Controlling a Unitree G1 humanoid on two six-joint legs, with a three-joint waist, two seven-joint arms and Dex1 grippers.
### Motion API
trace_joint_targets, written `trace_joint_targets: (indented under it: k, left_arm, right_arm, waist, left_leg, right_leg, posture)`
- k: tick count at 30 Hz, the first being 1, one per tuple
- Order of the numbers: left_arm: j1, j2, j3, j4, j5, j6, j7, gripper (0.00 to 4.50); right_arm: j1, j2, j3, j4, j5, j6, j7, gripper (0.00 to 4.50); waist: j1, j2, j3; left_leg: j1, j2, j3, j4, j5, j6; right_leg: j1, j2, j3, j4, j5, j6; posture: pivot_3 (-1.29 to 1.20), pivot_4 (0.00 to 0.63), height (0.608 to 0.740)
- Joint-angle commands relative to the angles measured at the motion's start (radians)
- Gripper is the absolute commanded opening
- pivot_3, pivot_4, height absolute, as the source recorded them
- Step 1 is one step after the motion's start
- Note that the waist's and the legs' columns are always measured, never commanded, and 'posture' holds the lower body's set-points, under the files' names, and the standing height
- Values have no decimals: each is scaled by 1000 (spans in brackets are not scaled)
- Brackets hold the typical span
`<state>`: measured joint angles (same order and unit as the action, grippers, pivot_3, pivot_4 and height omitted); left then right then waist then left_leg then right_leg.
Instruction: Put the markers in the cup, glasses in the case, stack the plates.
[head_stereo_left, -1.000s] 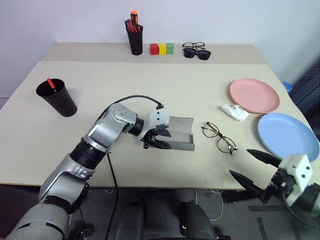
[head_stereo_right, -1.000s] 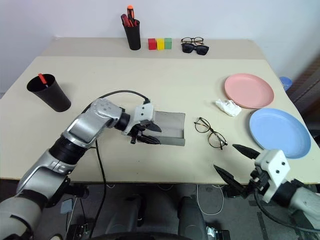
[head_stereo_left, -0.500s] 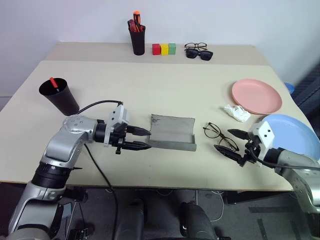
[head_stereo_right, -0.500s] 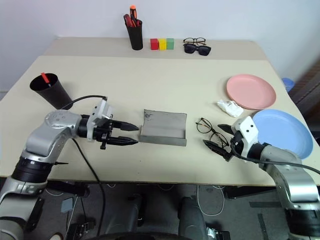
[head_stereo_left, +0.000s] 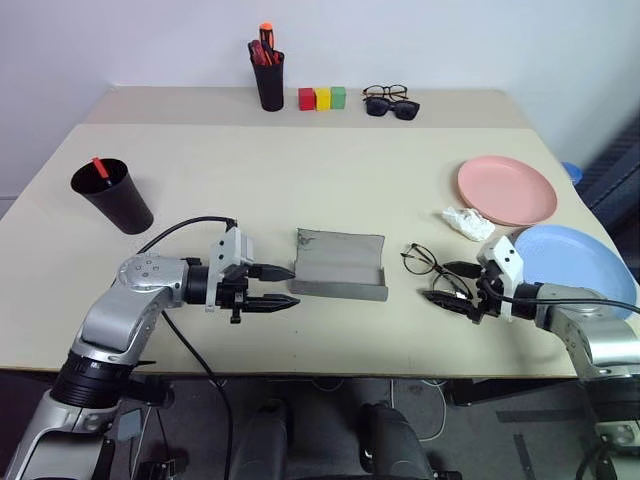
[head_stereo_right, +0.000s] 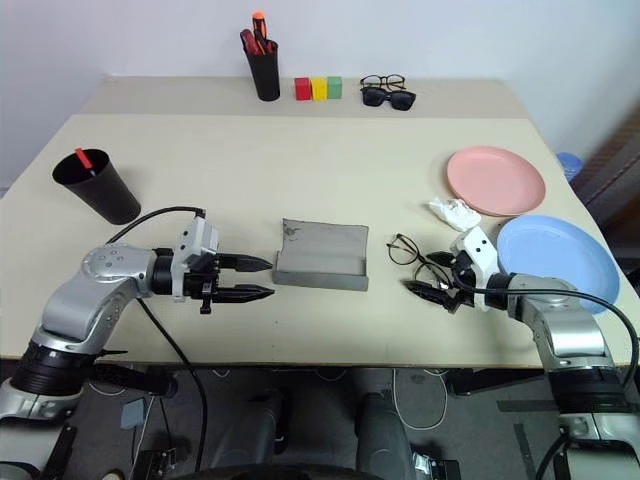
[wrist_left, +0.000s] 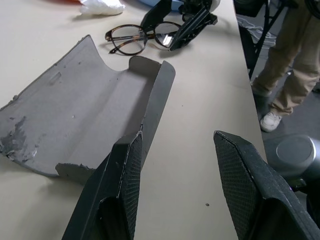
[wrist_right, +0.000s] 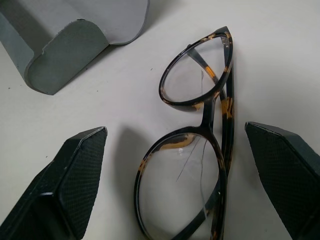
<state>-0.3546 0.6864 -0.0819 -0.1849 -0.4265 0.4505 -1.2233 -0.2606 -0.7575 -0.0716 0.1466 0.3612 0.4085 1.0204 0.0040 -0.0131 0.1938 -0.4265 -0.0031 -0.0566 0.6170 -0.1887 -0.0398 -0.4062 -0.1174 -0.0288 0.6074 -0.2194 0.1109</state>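
Note:
The grey case (head_stereo_left: 340, 262) lies open in the middle of the table. My left gripper (head_stereo_left: 293, 285) is open just to its left, fingertips pointing at it with nothing between them. The thin-framed glasses (head_stereo_left: 418, 260) lie to the right of the case. My right gripper (head_stereo_left: 452, 287) is open, one finger on each side of the glasses' nearer lens (wrist_right: 185, 175), not closed on it. The black cup (head_stereo_left: 112, 195) stands at the left with a red-capped marker (head_stereo_left: 101, 168) in it. The pink plate (head_stereo_left: 507, 190) and the blue plate (head_stereo_left: 575, 262) lie side by side at the right.
A crumpled white tissue (head_stereo_left: 468, 222) lies between the glasses and the pink plate. A pen holder with red-orange pens (head_stereo_left: 268, 70), coloured blocks (head_stereo_left: 322, 97) and two more pairs of glasses (head_stereo_left: 392, 102) stand at the back. A person's legs (wrist_left: 295, 65) are past the table's edge.
My left gripper has drawn back to the left, off the case, which stays open. My right arm has come forward over the table edge, its open fingers now around the glasses.

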Motion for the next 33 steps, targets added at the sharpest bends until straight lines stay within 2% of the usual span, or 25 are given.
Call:
trace_joint_targets:
  k: [1, 12, 14, 16, 20, 21, 33]
  left_arm:
    - [12, 10, 30, -49, -27, 6, 20, 2279]
    - [53, 14, 35, -82, -29, 12, 54, 2279]
    - [56, 14, 36, -87, -30, 15, 58, 2310]
    - [59, 16, 37, -92, -33, 19, 62, 2310]
    - [60, 17, 36, -92, -35, 20, 70, 2310]
    - [62, 18, 36, -94, -36, 21, 71, 2310]
    - [65, 20, 34, -96, -40, 26, 84, 2310]
  right_arm:
    - [-47, -14, 5, 13, -10, -20, 31, 4500]
    - [-97, -5, 29, 67, -38, -40, 72, 4500]
    - [-100, -3, 31, 73, -41, -43, 75, 3988]
    - [-103, -1, 32, 76, -44, -46, 77, 3201]
    - [-107, 3, 36, 81, -46, -50, 78, 3201]
    - [-107, 4, 36, 81, -46, -52, 78, 2782]
    - [-115, 2, 44, 78, -46, -50, 79, 2782]
  waist:
    - [0, 0, 0]
    - [1, 0, 0]
    - [1, 0, 0]
    - [1, 0, 0]
    - [-1, 0, 0]
    - [0, 0, 0]
    - [0, 0, 0]
  left_leg:
    - [0, 0, 0, 0, 0, 0]
    - [0, 0, 0, 0, 0, 0]
    - [0, 0, 0, 0, 0, 0]
    - [0, 0, 0, 0, 0, 0]
    - [0, 0, 0, 0, 0, 0]
    - [0, 0, 0, 0, 0, 0]
    - [0, 0, 0, 0, 0, 0]
  right_leg:
    - [0, 0, 0, 0, 0, 0]
    - [-1, 0, 0, 2, 0, 1]
    - [-1, 0, 0, 2, 0, 1]
    - [-1, 0, 0, 2, 0, 1]
    - [-1, 0, 0, 2, -1, 1]
    - [-1, 0, 0, 3, -1, 1]
    - [-2, 0, 0, 3, -1, 1]
  posture:
    - [0, 150, 740]
    - [0, 150, 740]
    - [0, 150, 740]
    - [0, 150, 740]
    - [0, 150, 740]
    - [0, 150, 740]
    - [0, 150, 740]
